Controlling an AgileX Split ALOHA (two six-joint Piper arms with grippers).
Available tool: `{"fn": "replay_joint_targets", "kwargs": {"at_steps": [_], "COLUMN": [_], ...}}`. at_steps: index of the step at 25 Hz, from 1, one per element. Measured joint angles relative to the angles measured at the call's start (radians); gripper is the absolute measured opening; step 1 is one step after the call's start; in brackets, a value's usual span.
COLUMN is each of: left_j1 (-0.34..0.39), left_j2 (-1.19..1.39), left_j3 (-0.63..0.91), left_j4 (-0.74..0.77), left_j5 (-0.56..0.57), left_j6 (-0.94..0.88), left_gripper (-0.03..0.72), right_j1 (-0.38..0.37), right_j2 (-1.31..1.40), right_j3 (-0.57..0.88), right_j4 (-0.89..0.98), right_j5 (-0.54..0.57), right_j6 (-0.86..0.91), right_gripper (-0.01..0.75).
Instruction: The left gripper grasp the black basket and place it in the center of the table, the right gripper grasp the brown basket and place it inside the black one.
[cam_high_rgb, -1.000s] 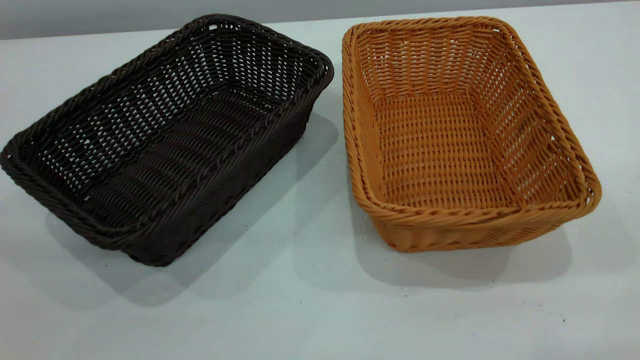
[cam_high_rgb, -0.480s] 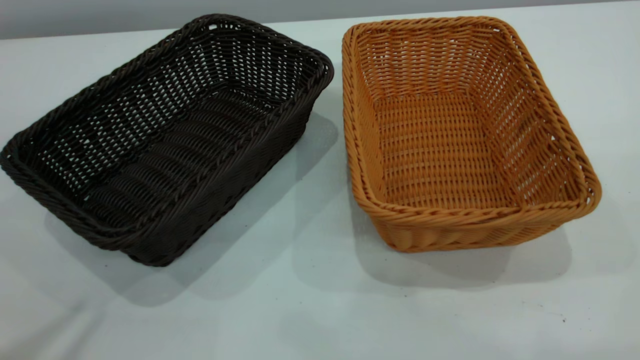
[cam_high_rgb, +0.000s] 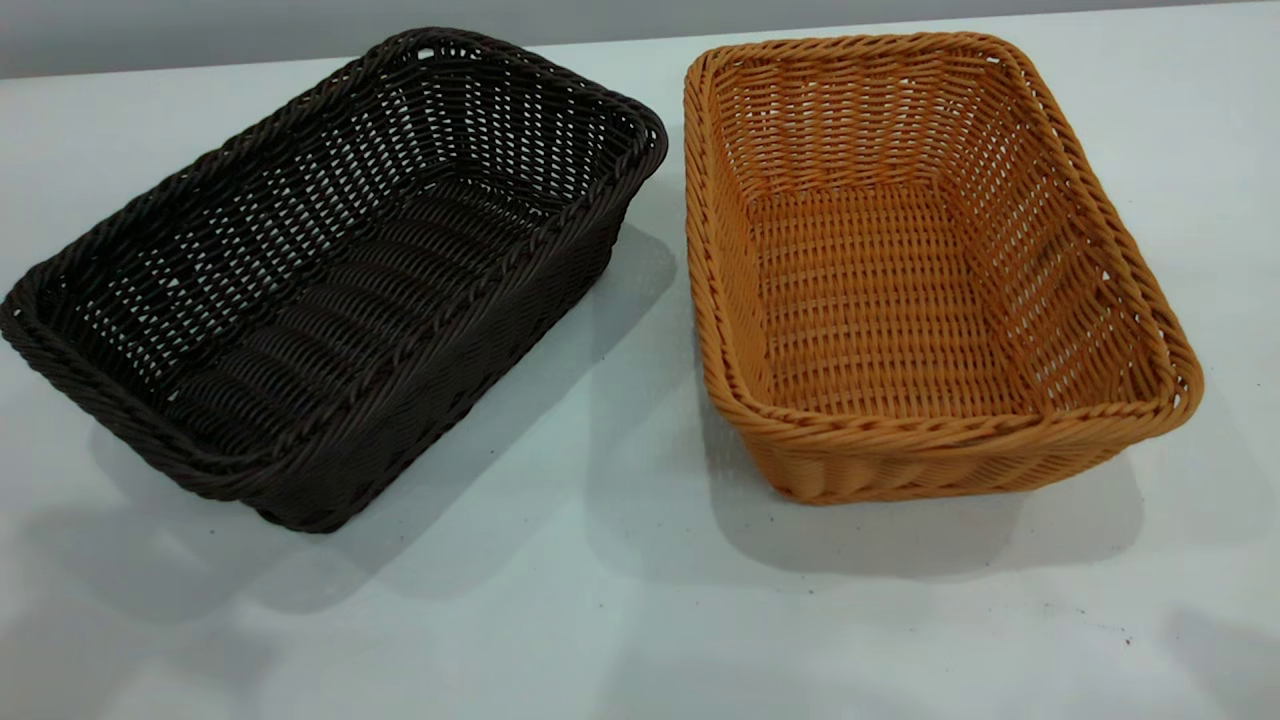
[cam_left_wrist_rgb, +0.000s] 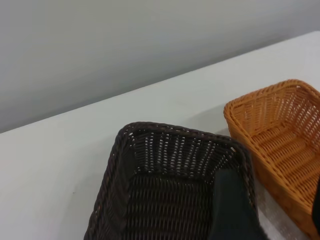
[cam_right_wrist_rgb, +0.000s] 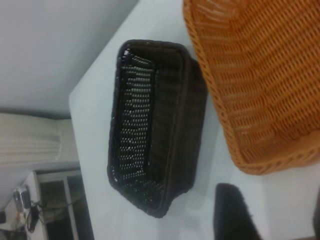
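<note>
The black basket (cam_high_rgb: 330, 280) sits on the left half of the white table (cam_high_rgb: 620, 600), turned at an angle. The brown basket (cam_high_rgb: 920, 270) stands beside it on the right, a narrow gap between their far corners. Neither gripper shows in the exterior view. In the left wrist view my left gripper (cam_left_wrist_rgb: 272, 215) is open above the black basket's (cam_left_wrist_rgb: 175, 195) rim nearest the brown basket (cam_left_wrist_rgb: 280, 145), one finger (cam_left_wrist_rgb: 230, 210) over the black weave. My right gripper (cam_right_wrist_rgb: 275, 220) is open over bare table, short of the brown basket's (cam_right_wrist_rgb: 255, 80) near edge.
A grey wall (cam_left_wrist_rgb: 125, 50) runs behind the table's far edge. In the right wrist view, a curtain (cam_right_wrist_rgb: 30, 140) and a shelf with cables (cam_right_wrist_rgb: 30, 205) stand beyond the table's end. Bare table lies in front of both baskets.
Both baskets stay where they were. Soft shadows have spread across the table's front edge at the lower left and lower right.
</note>
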Motion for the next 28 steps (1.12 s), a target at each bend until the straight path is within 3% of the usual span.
{"fn": "replay_joint_targets", "kwargs": {"at_steps": [7,13,23,28], "left_j1": [0.0,0.0,0.0,0.0], "left_j2": [0.043,0.049,0.074,0.074], "left_j3": [0.0,0.0,0.002,0.002], "left_j4": [-0.137,-0.201,-0.199,-0.199], "left_j5": [-0.017,-0.015,-0.013,-0.014], "left_j6": [0.181,0.208,0.211,0.21], "left_gripper": [0.344,0.344,0.344,0.344], "right_j1": [0.0,0.047,0.408,0.554], "right_j2": [0.199,0.399,0.705,0.8], "right_j3": [0.0,0.0,0.0,0.0], "right_j4": [0.075,0.239,0.55,0.727], "right_j5": [-0.027,-0.05,-0.265,-0.29], "right_j6": [0.06,0.068,0.11,0.11], "right_gripper": [0.498,0.51,0.51,0.51]}}
